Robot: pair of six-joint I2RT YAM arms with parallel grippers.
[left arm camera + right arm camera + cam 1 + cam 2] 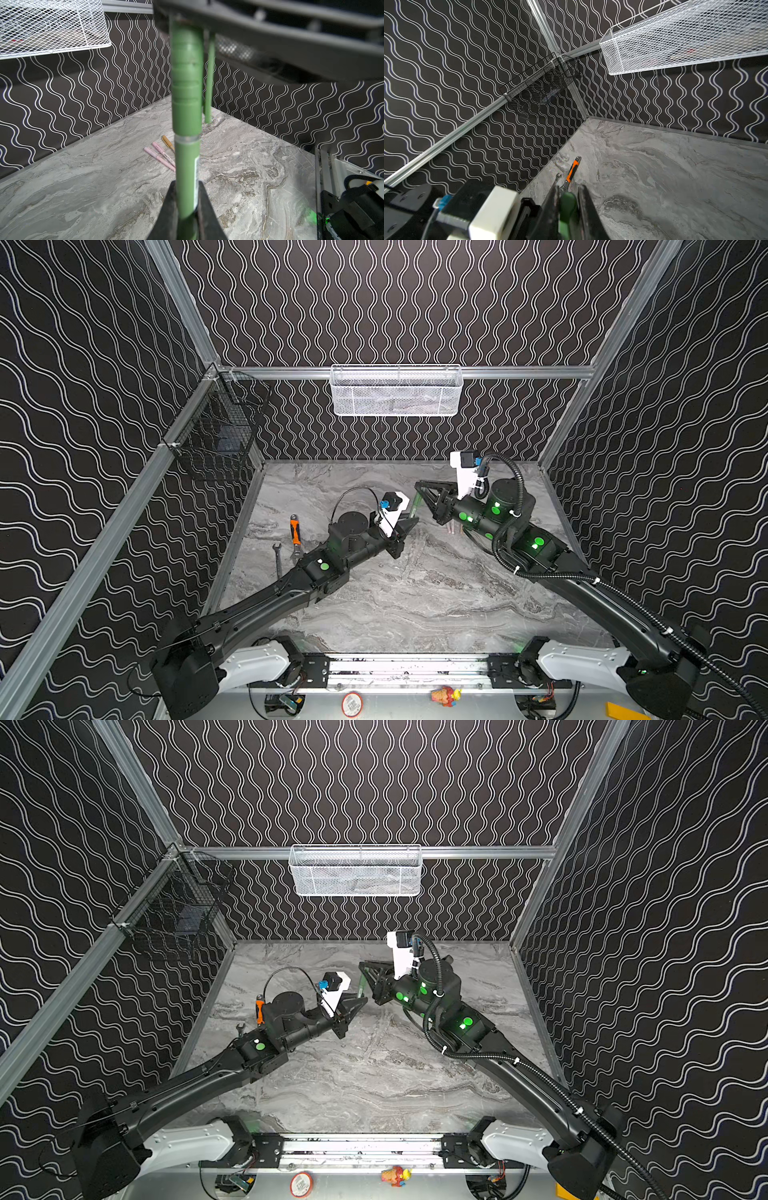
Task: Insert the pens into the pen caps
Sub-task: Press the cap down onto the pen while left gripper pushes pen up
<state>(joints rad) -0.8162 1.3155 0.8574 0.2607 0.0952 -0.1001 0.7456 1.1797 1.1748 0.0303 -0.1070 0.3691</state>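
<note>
A: Where is the green pen (186, 166)?

B: It's held off the table (83, 187), near the middle, between the two arms. The left gripper (186, 187) is pinched tight on the lower barrel. The right gripper (569, 189) is closing on the green cap (566, 205) at the pen's far end.

A: Is the cap on?

B: It looks seated, or nearly so. A thin clear ring shows at the joint.

A: How would the pen handle?

B: Probably light, stiff and smooth. It's round, so it could twist or slide between flat pads. The barrel is best gripped close to the joint, so a push runs straight along it. The short cap is best held by its closed end.

A: And the others?

B: Two pink pens (159, 158) and a tan pen (168, 143) lie together on the table, right of centre, apparently capped.
</note>
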